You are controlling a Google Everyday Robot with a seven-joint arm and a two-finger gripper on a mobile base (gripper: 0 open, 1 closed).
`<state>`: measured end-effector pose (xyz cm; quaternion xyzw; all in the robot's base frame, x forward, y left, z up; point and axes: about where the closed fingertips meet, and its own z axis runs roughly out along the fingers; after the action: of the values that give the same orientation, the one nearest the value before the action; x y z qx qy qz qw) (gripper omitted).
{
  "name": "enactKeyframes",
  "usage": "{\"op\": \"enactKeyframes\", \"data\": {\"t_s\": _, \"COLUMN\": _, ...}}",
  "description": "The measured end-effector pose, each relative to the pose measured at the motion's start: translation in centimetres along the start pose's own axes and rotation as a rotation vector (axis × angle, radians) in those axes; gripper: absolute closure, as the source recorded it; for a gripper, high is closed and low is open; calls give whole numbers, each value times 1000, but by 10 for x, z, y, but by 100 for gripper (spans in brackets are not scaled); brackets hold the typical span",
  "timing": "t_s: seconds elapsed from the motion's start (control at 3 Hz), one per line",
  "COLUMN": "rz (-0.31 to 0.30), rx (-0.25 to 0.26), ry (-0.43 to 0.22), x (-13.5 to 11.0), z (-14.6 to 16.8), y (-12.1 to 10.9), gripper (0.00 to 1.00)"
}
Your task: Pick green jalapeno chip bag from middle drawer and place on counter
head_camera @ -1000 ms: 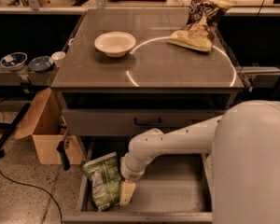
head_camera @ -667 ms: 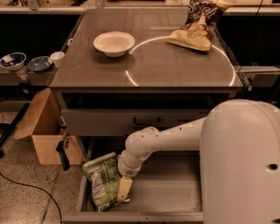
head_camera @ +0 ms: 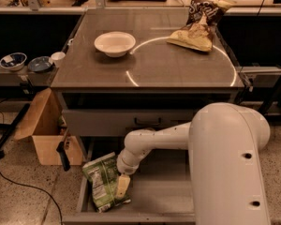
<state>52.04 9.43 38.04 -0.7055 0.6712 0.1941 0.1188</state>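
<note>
The green jalapeno chip bag (head_camera: 99,182) lies crinkled at the left end of the open middle drawer (head_camera: 171,196), its white label panel facing up and its left edge over the drawer's side wall. My gripper (head_camera: 122,186) reaches down from the white arm and rests on the bag's right side. The counter (head_camera: 178,67) with its thin white circle line is above, at the top of the cabinet.
A white bowl (head_camera: 114,43) and a brown-and-tan chip bag (head_camera: 199,22) sit on the counter. A shut grey drawer front (head_camera: 107,122) is above the open drawer. An open cardboard box (head_camera: 44,135) stands on the floor at left. Small bowls (head_camera: 13,60) sit on a side shelf.
My arm has shifted slightly left and the gripper has settled lower onto the bag's right side. The bag has stayed in the same place.
</note>
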Motion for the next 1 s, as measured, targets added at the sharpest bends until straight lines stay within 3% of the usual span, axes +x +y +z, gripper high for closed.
{"op": "enactKeyframes", "data": {"t_s": 0.67, "rz": 0, "rx": 0, "ry": 0, "x": 0, "z": 0, "y": 0, "gripper": 42}}
{"op": "enactKeyframes", "data": {"t_s": 1.0, "rz": 0, "rx": 0, "ry": 0, "x": 0, "z": 0, "y": 0, "gripper": 73}}
